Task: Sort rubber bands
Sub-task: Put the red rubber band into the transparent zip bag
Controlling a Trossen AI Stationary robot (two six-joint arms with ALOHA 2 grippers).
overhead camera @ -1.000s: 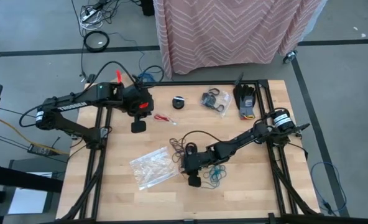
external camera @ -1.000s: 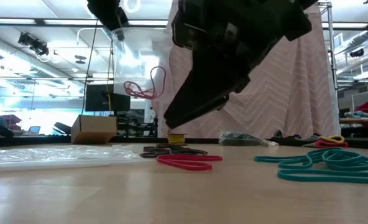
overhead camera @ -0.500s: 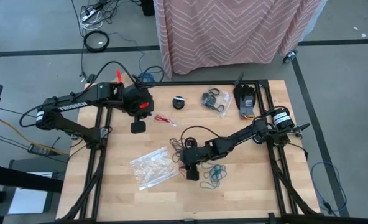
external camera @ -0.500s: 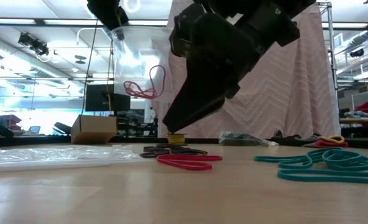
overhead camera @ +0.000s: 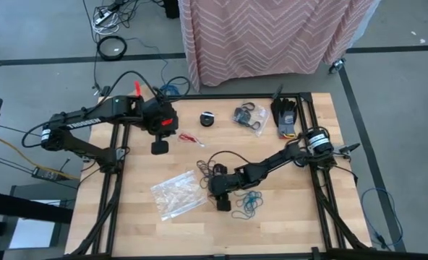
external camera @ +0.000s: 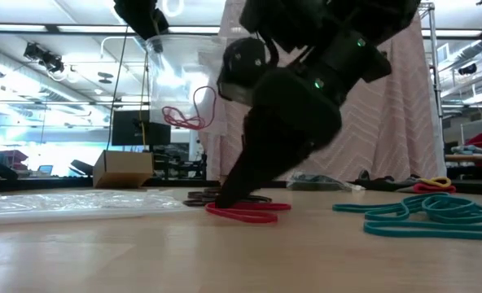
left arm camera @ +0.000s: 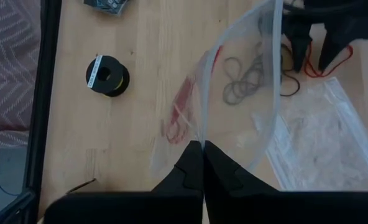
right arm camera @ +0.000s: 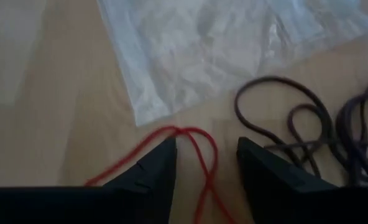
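Observation:
My left gripper (overhead camera: 160, 146) hangs over the table's far left, shut on a clear plastic bag (left arm camera: 246, 93) with red rubber bands (external camera: 188, 114) inside. My right gripper (right arm camera: 206, 155) is open near the table's middle, pointing steeply down. Its fingertips stand on either side of a red rubber band (right arm camera: 199, 146) that lies flat on the table (external camera: 249, 212). I cannot tell whether they touch it. Dark bands (overhead camera: 217, 170) lie just beyond, and teal bands (overhead camera: 250, 204) lie to the right. My left gripper pinches the clear bag's upper edge (left arm camera: 201, 138) between its two shut fingers. The bag hangs open below the fingers, lifted clear of the table, with the red bands in its lower part.
A flat clear bag (overhead camera: 176, 193) lies on the table left of my right gripper. A small black disc (overhead camera: 208, 118), another bag with black bands (overhead camera: 249, 115) and a black and orange object (overhead camera: 286, 117) lie at the far side. A draped cloth stands behind the table.
My right gripper has gone down to the table and a little toward the far edge, tipping steeper. Its fingertips now stand at the red band, which has kept still.

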